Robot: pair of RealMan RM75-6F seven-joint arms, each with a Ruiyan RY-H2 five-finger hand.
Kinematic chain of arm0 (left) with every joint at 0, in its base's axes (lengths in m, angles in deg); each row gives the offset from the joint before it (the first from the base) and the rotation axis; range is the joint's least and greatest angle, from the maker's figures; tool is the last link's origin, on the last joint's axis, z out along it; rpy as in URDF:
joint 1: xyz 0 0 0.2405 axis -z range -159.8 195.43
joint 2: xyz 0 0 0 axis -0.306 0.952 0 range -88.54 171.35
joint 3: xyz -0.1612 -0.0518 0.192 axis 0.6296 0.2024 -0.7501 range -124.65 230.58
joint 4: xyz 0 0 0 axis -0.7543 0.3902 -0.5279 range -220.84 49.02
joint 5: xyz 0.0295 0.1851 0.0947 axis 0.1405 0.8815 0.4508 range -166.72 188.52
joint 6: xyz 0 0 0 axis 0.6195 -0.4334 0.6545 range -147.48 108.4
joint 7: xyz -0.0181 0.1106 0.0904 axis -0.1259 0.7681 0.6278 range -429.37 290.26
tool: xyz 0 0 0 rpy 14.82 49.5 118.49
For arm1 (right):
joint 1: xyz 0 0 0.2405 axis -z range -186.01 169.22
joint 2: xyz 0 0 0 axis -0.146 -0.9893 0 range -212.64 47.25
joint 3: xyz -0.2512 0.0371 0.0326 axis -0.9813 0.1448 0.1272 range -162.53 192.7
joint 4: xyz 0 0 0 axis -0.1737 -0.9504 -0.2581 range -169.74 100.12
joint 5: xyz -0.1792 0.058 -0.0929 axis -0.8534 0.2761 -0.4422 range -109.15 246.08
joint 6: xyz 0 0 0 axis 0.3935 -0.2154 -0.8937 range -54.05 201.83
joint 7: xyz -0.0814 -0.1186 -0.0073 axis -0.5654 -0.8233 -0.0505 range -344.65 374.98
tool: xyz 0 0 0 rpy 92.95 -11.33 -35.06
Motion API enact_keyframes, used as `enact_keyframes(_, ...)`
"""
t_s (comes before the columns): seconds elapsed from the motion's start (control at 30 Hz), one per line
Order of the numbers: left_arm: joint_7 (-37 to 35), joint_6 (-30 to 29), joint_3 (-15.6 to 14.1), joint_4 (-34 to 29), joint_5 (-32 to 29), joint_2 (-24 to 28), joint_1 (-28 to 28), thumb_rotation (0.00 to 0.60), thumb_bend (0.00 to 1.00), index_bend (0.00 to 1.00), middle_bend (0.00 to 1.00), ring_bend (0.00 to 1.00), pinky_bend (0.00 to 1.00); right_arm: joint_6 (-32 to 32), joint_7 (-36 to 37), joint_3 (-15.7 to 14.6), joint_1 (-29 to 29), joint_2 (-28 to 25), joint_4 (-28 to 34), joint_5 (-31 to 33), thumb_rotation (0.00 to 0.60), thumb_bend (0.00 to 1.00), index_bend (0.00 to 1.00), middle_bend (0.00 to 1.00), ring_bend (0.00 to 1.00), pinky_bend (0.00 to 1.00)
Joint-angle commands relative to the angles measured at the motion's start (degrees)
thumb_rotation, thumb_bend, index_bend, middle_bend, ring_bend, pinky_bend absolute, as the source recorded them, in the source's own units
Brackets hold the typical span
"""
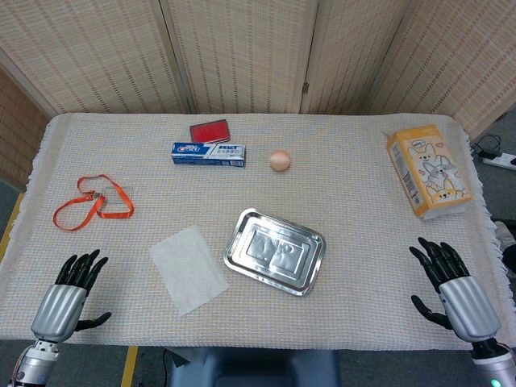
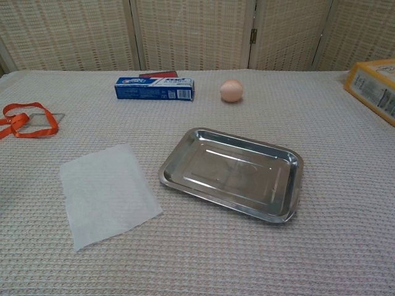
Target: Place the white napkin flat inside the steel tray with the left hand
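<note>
Head view: a table point(image 1: 339, 161) under a woven beige cloth, wicker screens point(image 1: 242, 48) behind. The white napkin point(image 1: 188, 268) lies flat near the front edge, just left of the steel tray point(image 1: 310, 278). The left hand point(image 1: 71, 292) and right hand point(image 1: 451, 284) hover at the front corners, fingers spread, empty.

Chest view: the napkin point(image 2: 106, 192) is thin, square, unfolded, apart from the shiny, empty tray point(image 2: 295, 185).

The rectangular steel tray point(image 2: 290, 185) is polished metal, glossy and mirror-like, reflecting light across its smooth floor. The white square napkin point(image 2: 108, 192) looks like thin, matt paper with a faintly soft surface. The table point(image 2: 345, 246) is covered in a beige woven cloth, rough and waffle-textured. The blue toothpaste box point(image 2: 154, 89) is glossy printed cardboard. The orange ribbon strap point(image 1: 89, 203) has a slight sheen. The beige egg point(image 2: 231, 90) is smooth and matt.
</note>
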Motion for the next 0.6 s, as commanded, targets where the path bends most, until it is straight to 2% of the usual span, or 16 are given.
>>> enact_keyframes(0.03,-0.23,0.35,0.05,0.11,-0.03,-0.16,0.24,0.552,0.05,0.00,0.00,0.00,0.00,-0.09,0.09,-0.07,0.09,-0.10,-0.02,0.03,0.600,0.38,0.00,0.00,0.00,0.00)
enact_keyframes(0.17,-0.03,0.53,-0.14,0.59,0.84,-0.68,0.58,0.597,0.05,0.00,0.00,0.00,0.01,-0.64,0.65,-0.21,0.28,-0.45,0.10,-0.33,0.600,0.38,0.00,0.00,0.00,0.00)
enact_keyframes(0.2,0.27,0.29,-0.20,0.65,1.34,-0.91,0.60,0.600,0.05,0.00,0.04,0.02,0.08,-0.90,0.75,-0.26,0.38,-0.52,0.05,-0.47,0.600,0.38,0.00,0.00,0.00,0.00)
enact_keyframes(0.23,0.58,-0.20,-0.37,0.81,2.52,-1.18,0.72,0.600,0.05,0.00,0.21,0.14,0.26,-1.17,0.90,-0.32,0.52,-0.60,-0.02,-0.58,0.600,0.38,0.00,0.00,0.00,0.00)
enact_keyframes(0.27,0.37,-0.49,-0.59,0.93,3.46,-1.41,0.83,0.600,0.06,0.00,0.44,0.33,0.48,-1.29,0.99,-0.36,0.62,-0.67,-0.04,-0.56,0.600,0.38,0.00,0.00,0.00,0.00)
enact_keyframes(0.3,-0.73,0.06,-1.33,0.64,4.42,-1.41,1.12,0.600,0.06,0.00,0.60,0.47,0.61,-1.50,1.07,-0.40,0.77,-0.73,0.03,-0.53,0.600,0.38,0.00,0.00,0.00,0.00)
enact_keyframes(0.33,-1.70,0.45,-1.78,0.56,5.40,-1.24,1.55,0.600,0.06,0.00,0.84,0.67,0.79,-1.69,1.04,-0.41,0.86,-0.77,0.12,-0.60,0.600,0.38,0.00,0.00,0.00,0.00)
enact_keyframes(0.37,-2.43,0.50,-1.95,0.72,6.32,-1.28,1.95,0.600,0.06,0.01,0.94,0.78,0.88,-1.91,0.97,-0.41,0.93,-0.77,0.21,-0.76,0.600,0.38,0.00,0.00,0.00,0.00)
enact_keyframes(0.43,-4.61,0.73,-2.27,1.37,8.01,-1.97,2.84,0.600,0.07,0.08,1.00,0.91,0.98,-2.19,0.41,-0.38,1.09,-0.58,0.13,-0.91,0.600,0.38,0.00,0.00,0.00,0.00)
enact_keyframes(0.47,-5.99,1.32,-2.51,1.40,8.21,-2.16,3.25,0.600,0.08,0.14,1.00,0.95,1.00,-2.06,0.20,-0.41,1.11,-0.50,0.15,-0.83,0.600,0.38,0.00,0.00,0.00,0.00)
enact_keyframes(0.6,-9.26,3.09,-2.71,2.92,9.41,-3.10,5.16,0.600,0.19,0.26,1.00,1.00,1.00,-1.83,-0.24,-0.53,1.10,-0.30,0.31,-1.00,0.600,0.38,0.00,0.00,0.00,0.00)
